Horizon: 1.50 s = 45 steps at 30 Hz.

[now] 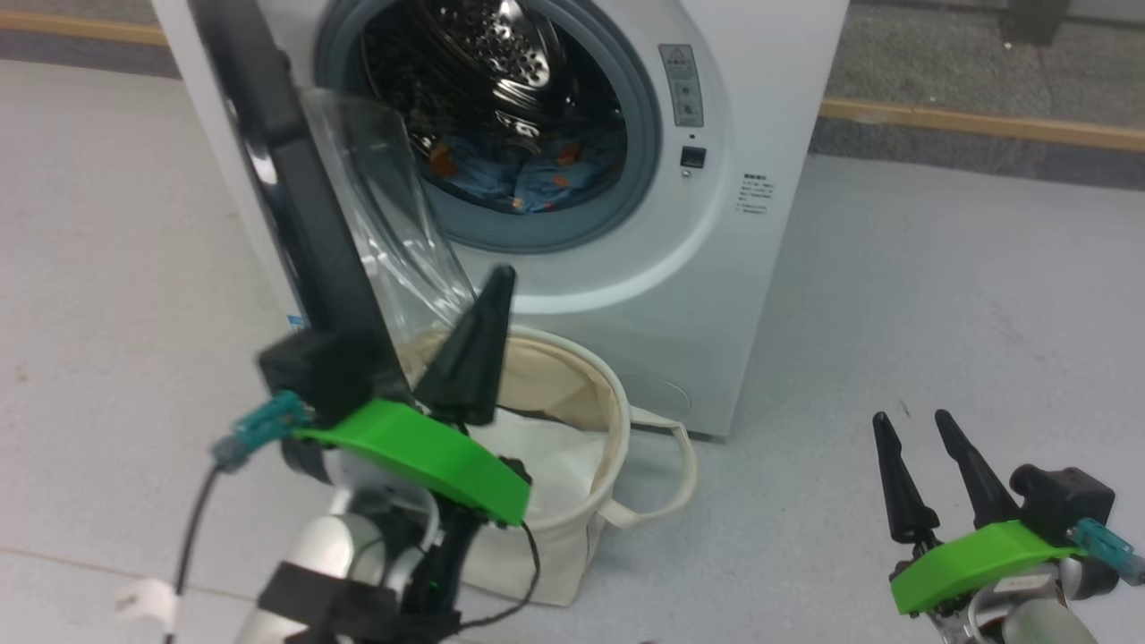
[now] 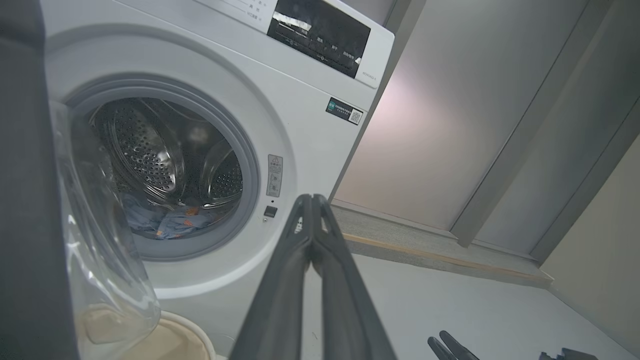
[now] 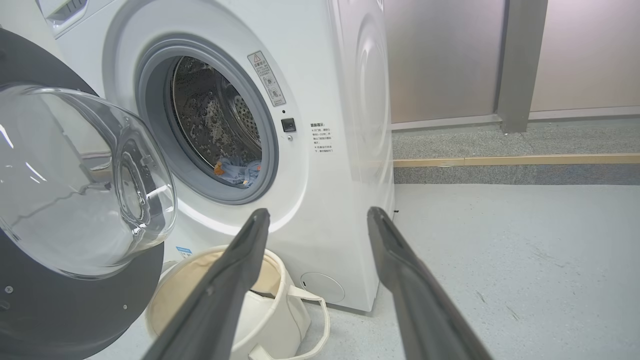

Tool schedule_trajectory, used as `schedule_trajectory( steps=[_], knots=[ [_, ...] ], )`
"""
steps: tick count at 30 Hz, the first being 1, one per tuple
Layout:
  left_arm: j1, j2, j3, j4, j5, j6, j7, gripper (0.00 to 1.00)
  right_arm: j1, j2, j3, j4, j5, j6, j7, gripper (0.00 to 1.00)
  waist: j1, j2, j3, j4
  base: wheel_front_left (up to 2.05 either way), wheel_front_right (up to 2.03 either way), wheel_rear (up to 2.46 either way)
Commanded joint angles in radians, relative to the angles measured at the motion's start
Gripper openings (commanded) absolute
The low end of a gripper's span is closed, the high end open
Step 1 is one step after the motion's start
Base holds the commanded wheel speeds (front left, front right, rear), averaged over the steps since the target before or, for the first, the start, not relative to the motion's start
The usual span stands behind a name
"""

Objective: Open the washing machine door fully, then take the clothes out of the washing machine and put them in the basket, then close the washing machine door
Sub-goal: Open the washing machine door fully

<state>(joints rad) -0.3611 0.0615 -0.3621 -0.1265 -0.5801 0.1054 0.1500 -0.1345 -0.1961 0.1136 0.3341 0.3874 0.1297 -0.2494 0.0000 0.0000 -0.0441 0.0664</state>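
washing machine door standing open, clothes lying in drum, basket waiting; left gripper pinching shut on nothing, right gripper gaping wide; unloading, closing remaining

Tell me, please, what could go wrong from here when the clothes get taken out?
The washing machine door stands out from the front, its glass dome partly over the basket; clothes lifted out may catch on it. The shut left gripper sits close beside the door and could knock it. Fabric might snag on the grey rubber ring.
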Motion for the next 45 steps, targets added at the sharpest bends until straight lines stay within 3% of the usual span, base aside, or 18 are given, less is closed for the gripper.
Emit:
schedule_trajectory(
  steps=[1,10,21,27,35,45],
  knots=[
    [-0.039,0.0,0.015,0.004,-0.012,0.004,-0.02,0.0,-0.036,-0.01,0.019,-0.034,-0.001,0.001,-0.012,1.0,0.0,0.0,0.014,-0.013,0.0,0.0,0.0],
    [-0.021,-0.01,-0.068,0.214,-0.039,0.058,-0.152,0.0,-0.052,-0.011,0.012,-0.045,0.001,0.001,-0.012,1.0,0.0,0.0,0.043,-0.019,0.0,0.0,0.0],
    [-0.06,-0.011,-0.053,0.362,-0.063,0.128,-0.28,0.0,-0.062,-0.004,0.014,-0.061,0.008,0.001,-0.012,1.0,0.0,0.0,0.058,0.058,0.0,0.0,0.0],
    [-0.059,-0.011,-0.085,0.362,-0.06,0.159,-0.281,0.0,-0.054,-0.002,0.014,-0.062,0.009,0.001,-0.012,1.0,0.0,0.0,0.054,0.104,0.0,0.0,0.0],
    [-0.05,-0.005,-0.099,0.356,-0.048,0.237,-0.252,0.0,-0.044,0.002,0.018,-0.068,0.006,0.001,-0.012,1.0,0.0,0.0,0.05,0.152,0.0,0.0,0.0],
    [-0.061,0.049,-0.043,0.399,-0.058,0.253,-0.266,0.0,-0.029,0.01,0.026,-0.084,0.007,0.001,-0.012,1.0,0.0,0.0,0.057,0.236,0.0,0.0,0.0]
  ],
)
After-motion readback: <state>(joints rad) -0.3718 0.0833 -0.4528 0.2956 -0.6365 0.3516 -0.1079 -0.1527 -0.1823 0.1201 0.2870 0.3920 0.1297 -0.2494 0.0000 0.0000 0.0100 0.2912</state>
